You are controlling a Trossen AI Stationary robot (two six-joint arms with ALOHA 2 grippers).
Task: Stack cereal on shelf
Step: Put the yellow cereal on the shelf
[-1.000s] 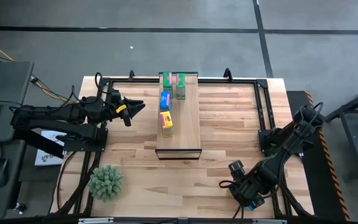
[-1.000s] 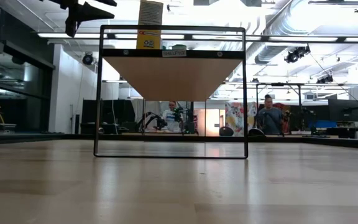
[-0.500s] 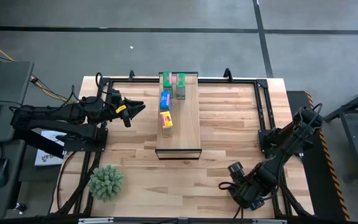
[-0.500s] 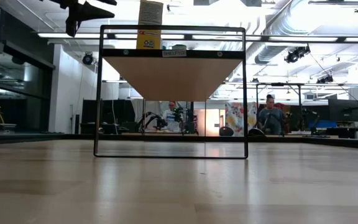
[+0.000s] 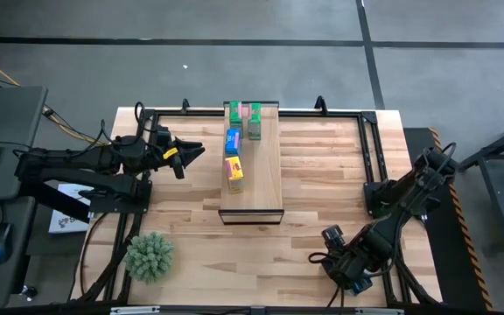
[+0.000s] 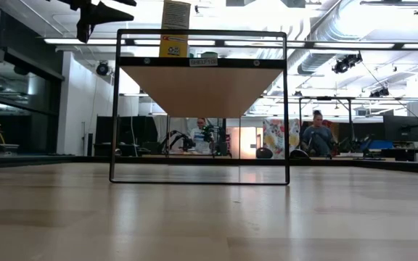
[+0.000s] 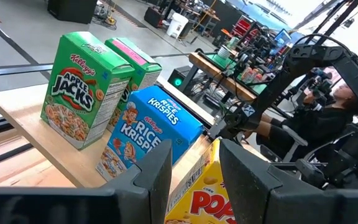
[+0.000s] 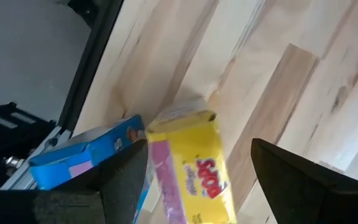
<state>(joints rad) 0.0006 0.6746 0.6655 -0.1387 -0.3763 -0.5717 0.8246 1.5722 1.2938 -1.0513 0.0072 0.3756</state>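
Note:
The pale plank shelf (image 5: 261,175) stands raised at the table's middle. Along its left side stand two green cereal boxes (image 5: 234,111) (image 5: 255,124), a blue one (image 5: 233,140) and a yellow one (image 5: 234,173). My left gripper (image 5: 192,150) is open and empty, level, left of the shelf and pointing at these boxes; its wrist view shows the green box (image 7: 79,93), the blue box (image 7: 145,140) and the yellow box (image 7: 207,202). My right gripper (image 5: 346,265) is open at the near right corner. Its fingers hang above a yellow box (image 8: 191,168) lying on the tabletop beside a blue box (image 8: 86,155).
A spiky green plant ball (image 5: 150,255) sits near the table's near left corner. A black metal frame (image 5: 376,149) runs around the tabletop. In the low view the shelf (image 6: 200,87) shows from below on its black wire stand. People stand in the room beyond.

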